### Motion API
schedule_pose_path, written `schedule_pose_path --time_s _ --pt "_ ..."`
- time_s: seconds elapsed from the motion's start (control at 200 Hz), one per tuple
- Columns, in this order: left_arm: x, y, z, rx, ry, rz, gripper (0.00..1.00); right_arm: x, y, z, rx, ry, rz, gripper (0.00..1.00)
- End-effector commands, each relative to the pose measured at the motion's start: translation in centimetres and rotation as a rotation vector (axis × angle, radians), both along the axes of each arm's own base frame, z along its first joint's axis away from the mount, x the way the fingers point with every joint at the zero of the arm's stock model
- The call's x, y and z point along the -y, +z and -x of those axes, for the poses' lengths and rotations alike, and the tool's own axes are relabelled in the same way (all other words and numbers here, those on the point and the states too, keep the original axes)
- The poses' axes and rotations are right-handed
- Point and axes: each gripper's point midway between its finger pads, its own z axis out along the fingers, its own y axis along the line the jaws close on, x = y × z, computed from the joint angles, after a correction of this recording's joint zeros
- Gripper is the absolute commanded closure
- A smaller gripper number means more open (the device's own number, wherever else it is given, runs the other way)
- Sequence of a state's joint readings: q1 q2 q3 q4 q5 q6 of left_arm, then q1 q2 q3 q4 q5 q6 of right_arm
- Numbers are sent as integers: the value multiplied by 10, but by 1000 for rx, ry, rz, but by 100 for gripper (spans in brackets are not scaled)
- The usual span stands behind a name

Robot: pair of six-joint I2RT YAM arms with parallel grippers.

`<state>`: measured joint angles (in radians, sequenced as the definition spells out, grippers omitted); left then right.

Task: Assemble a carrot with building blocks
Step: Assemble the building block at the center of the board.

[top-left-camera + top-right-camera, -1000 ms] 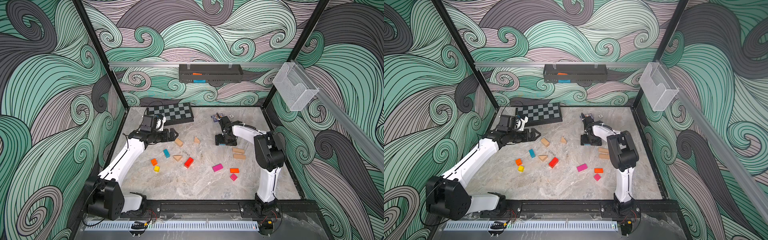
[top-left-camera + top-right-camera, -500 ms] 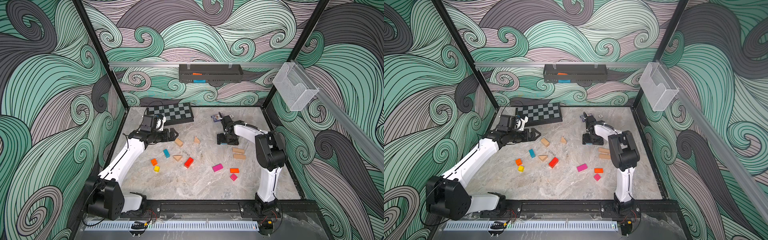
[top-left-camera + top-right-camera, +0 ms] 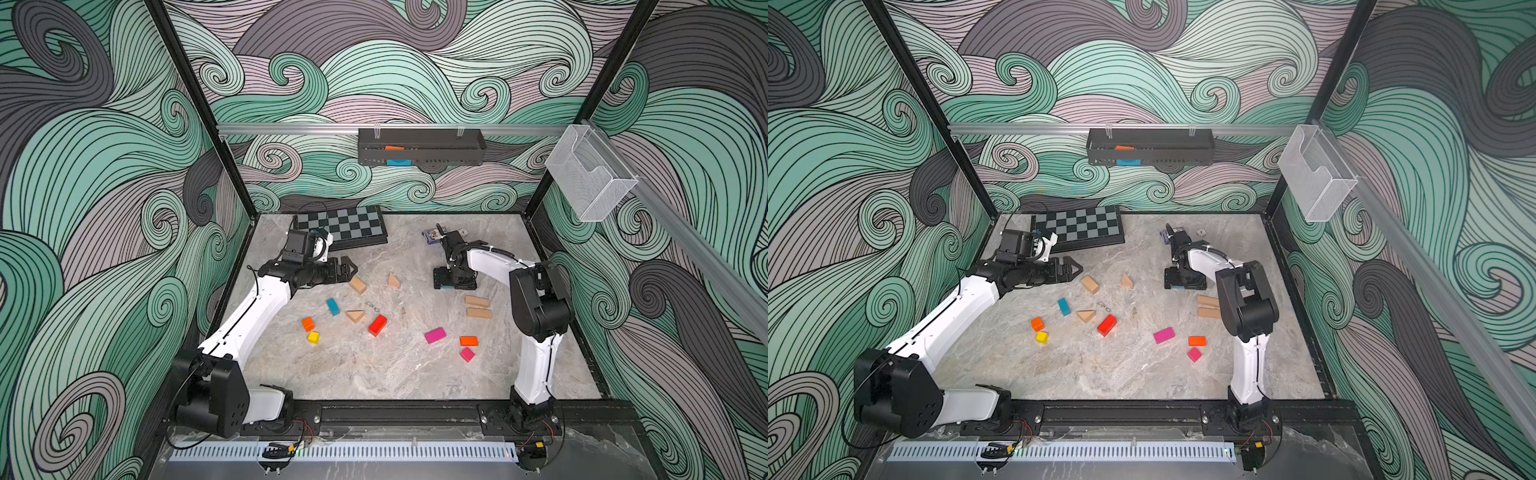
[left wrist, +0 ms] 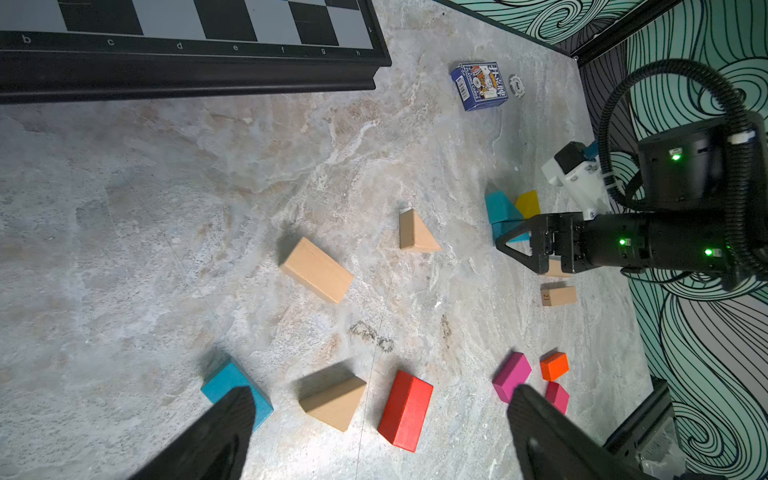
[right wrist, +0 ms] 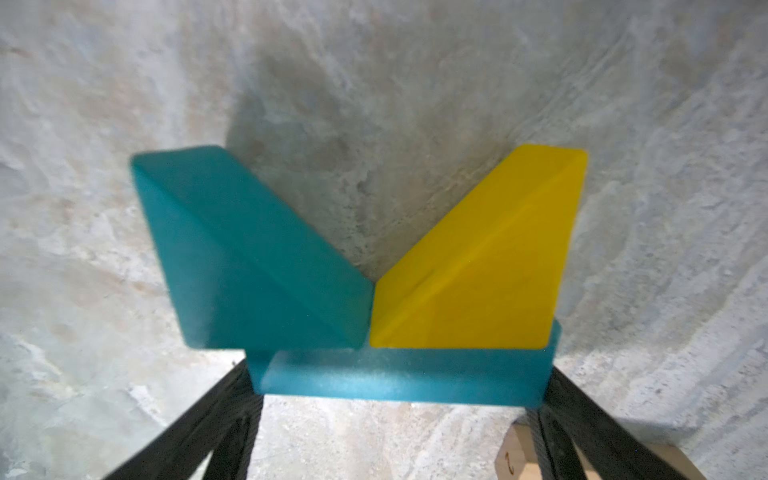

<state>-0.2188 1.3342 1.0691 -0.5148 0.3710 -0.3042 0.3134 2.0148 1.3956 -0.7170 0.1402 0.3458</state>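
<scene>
Teal bar [image 5: 399, 374] lies flat on the marble table [image 3: 374, 374]. A teal wedge [image 5: 249, 249] and a yellow wedge [image 5: 486, 257] abut one long side of it, touch each other at a corner and open into a V. In both top views this group sits right of frame centre, almost wholly hidden under the right gripper [image 3: 454, 284].

Right gripper: jaws spread wide, one fingertip at each end of the teal bar. Clamped or only bracketing it, cannot tell.

Two tan bars [image 3: 476, 301] lie parallel, just lower right of that gripper.

Loose blocks across mid-frame: tan block [image 3: 357, 285], tan wedge [image 3: 393, 281], teal block [image 3: 333, 306], second tan wedge [image 3: 355, 316], red block [image 3: 377, 325], orange cube [image 3: 308, 323] with yellow cube [image 3: 313, 337] just beside it, pink bar [image 3: 435, 335], orange block [image 3: 468, 341], pink cube [image 3: 467, 354].

Left gripper [image 3: 347, 270], left of centre, just left of the tan block: jaws wide apart, nothing between them, released.

Chequered board [image 3: 345, 226] lies at the upper centre-left of the table. Blue card box [image 3: 430, 236] sits near it, above the right gripper.
</scene>
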Motion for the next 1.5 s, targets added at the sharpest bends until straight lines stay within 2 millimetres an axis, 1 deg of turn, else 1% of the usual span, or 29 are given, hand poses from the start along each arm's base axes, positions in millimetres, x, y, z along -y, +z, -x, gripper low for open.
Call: schedule_pose_path --time_s 0.0,0.06,0.16,0.375,0.545,0.74,0.906,0.996,1.051,1.211,1.421,1.496 --pt "6 10 -6 29 -19 13 4 -5 -21 13 -75 22 3 20" --pt "6 10 -6 29 -20 12 4 -6 -21 17 -81 16 -8 20" --pt "5 10 -7 30 -18 12 4 -3 -24 18 -84 6 9 20" --pt "6 10 -8 30 -20 13 4 10 -20 12 -64 -20 36 20" --pt "6 10 -7 30 -20 14 4 10 -21 12 -66 -22 35 20" --pt "6 10 -7 31 -20 14 4 12 -18 9 -54 -26 41 19" --pt "6 11 -8 35 -19 15 4 11 -17 9 -56 -27 32 11" --pt "7 11 -8 36 -20 15 3 9 -15 8 -52 -25 22 2" --pt "7 12 -8 35 -19 17 3 9 -14 7 -50 -23 24 1" --pt "7 12 -7 35 -20 15 3 8 -5 3 -26 -19 14 1" --pt "6 14 -7 39 -19 15 2 2 18 -2 21 -6 -29 1" --pt "7 15 -6 41 -21 15 2 -2 20 -3 18 2 -46 1"
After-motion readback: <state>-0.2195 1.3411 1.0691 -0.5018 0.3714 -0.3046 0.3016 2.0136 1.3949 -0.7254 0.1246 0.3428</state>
